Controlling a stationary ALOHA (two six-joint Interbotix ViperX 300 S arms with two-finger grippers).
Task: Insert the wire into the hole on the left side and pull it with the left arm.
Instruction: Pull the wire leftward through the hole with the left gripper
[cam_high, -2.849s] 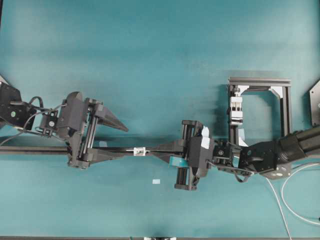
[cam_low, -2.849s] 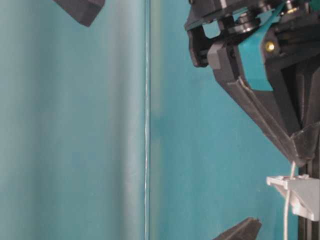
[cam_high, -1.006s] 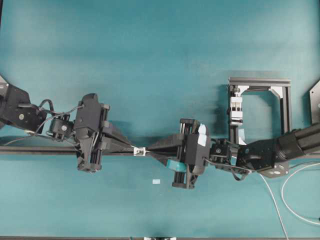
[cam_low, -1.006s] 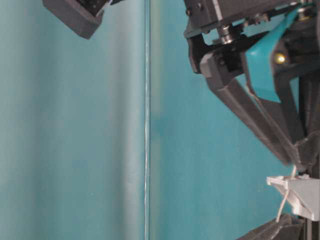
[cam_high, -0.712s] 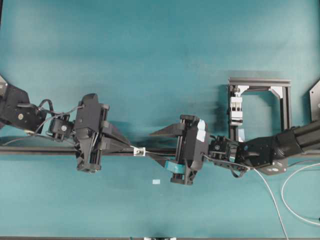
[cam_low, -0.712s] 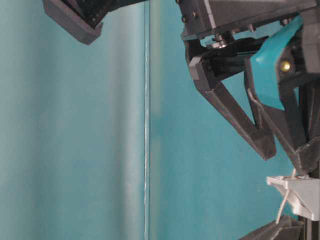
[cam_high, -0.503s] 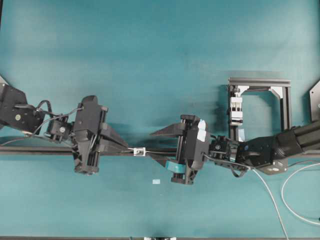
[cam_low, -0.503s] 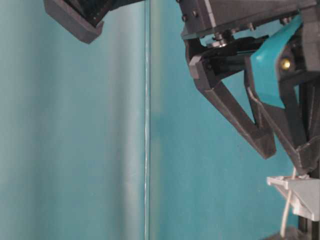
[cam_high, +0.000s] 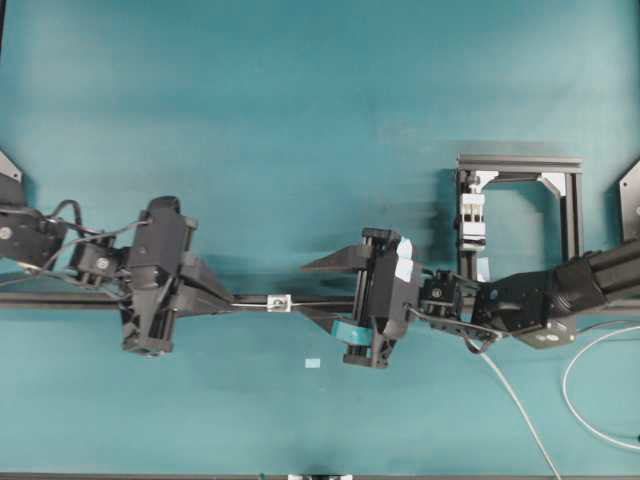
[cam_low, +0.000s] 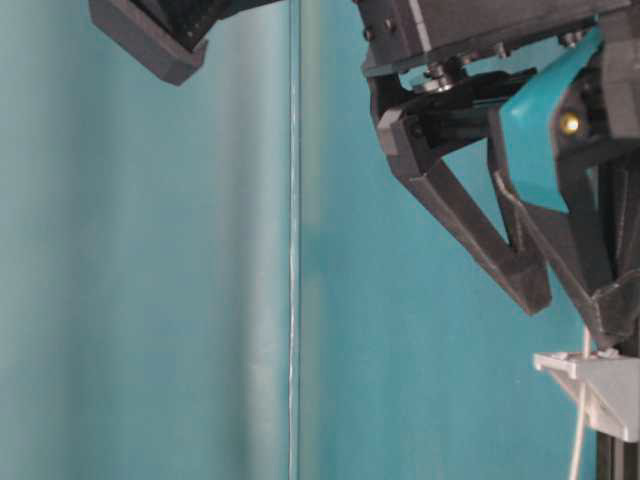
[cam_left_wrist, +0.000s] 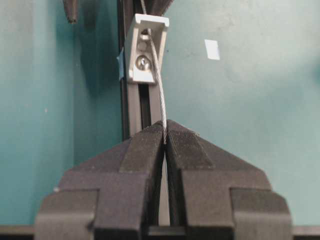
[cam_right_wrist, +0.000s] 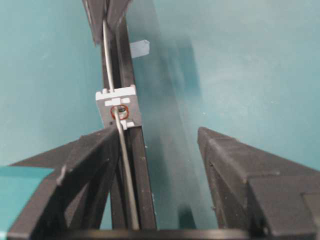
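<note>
Left gripper (cam_left_wrist: 165, 136) pinched on wire (cam_left_wrist: 159, 87), just past hole (cam_left_wrist: 145, 49); right gripper (cam_right_wrist: 160, 145) spread, wire free; we fear thin wire slipping from tips, or snagging in hole if pull goes off-axis.

Right gripper (cam_right_wrist: 160, 150): jaws spread wide, holding nothing. The wire (cam_right_wrist: 120, 150) runs up the dark rail (cam_right_wrist: 142, 170), close by the left-hand finger (cam_right_wrist: 75, 165), into the dark opening of the hole (cam_right_wrist: 119, 107), a small white block on the rail. Beyond the block the wire runs straight to the left gripper (cam_right_wrist: 106, 17), whose tips are pinched together on it. Pale tape patch (cam_right_wrist: 140, 48) beside the rail on the teal table (cam_right_wrist: 235, 65).
</note>
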